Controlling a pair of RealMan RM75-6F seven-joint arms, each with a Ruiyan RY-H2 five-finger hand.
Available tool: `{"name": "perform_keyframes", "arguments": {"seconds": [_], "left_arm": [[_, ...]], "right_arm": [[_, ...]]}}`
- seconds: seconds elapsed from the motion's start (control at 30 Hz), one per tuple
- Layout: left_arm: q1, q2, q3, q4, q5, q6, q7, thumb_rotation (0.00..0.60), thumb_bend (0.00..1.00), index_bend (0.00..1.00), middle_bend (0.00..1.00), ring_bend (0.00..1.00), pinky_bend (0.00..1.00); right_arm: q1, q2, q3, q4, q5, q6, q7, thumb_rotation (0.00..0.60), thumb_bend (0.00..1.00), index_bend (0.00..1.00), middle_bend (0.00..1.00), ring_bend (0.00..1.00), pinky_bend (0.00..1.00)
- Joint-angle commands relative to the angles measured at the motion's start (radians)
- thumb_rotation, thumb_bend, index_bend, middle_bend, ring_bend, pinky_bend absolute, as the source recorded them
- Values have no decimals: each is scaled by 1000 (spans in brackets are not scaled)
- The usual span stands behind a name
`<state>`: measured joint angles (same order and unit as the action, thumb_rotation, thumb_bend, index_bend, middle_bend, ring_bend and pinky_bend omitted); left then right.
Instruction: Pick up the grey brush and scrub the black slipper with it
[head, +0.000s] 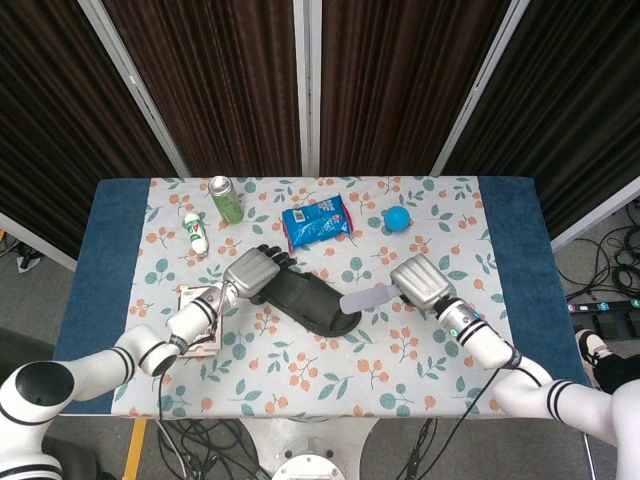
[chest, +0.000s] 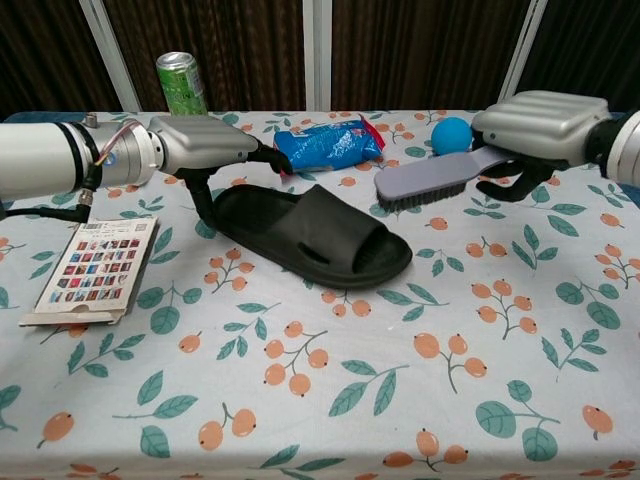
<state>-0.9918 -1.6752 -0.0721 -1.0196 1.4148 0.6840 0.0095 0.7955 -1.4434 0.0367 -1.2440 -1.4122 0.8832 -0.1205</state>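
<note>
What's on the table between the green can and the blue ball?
The blue snack packet lies between the green can and the blue ball, clearest in the head view.

I'm looking at a table (head: 110, 240) wearing a floral tablecloth (head: 330, 375) over blue edges, dark corrugated wall panels (head: 230, 80) with white posts standing behind it, grey floor (head: 600, 250) with cables trailing at right.
</note>
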Motion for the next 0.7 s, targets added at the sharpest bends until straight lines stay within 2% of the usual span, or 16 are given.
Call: {"name": "perform_keyframes", "arguments": {"seconds": [0.03, 0.2, 0.47, 0.57, 0.6, 0.7], "left_arm": [[13, 44, -13, -61, -15, 29, 43, 600, 204, 166, 223, 131, 206], [54, 114, -36, -149, -48, 99, 77, 600, 202, 166, 222, 131, 206], [151, 212, -59, -252, -98, 220, 54, 600, 183, 166, 222, 131, 206], [172, 229, -57, -264, -104, 235, 45, 600, 182, 166, 222, 130, 206], [177, 233, -54, -268, -102, 237, 43, 600, 181, 165, 222, 130, 206], [186, 237, -44, -275, -89, 244, 42, 600, 178, 165, 222, 131, 206]], "right_arm": [[-25, 24, 19, 1, 63, -17, -15, 600, 385, 1000, 1000, 1000, 1000], [-29, -27, 25, 70, 151, -86, -64, 600, 356, 1000, 1000, 1000, 1000], [-16, -140, 30, 196, 204, -142, -127, 600, 337, 1000, 1000, 1000, 1000], [-13, -173, 32, 228, 220, -152, -160, 600, 275, 989, 998, 1000, 1000], [-13, -182, 34, 233, 228, -152, -177, 600, 248, 972, 992, 997, 1000], [-15, -187, 41, 216, 255, -156, -211, 600, 123, 785, 890, 898, 965]]}}
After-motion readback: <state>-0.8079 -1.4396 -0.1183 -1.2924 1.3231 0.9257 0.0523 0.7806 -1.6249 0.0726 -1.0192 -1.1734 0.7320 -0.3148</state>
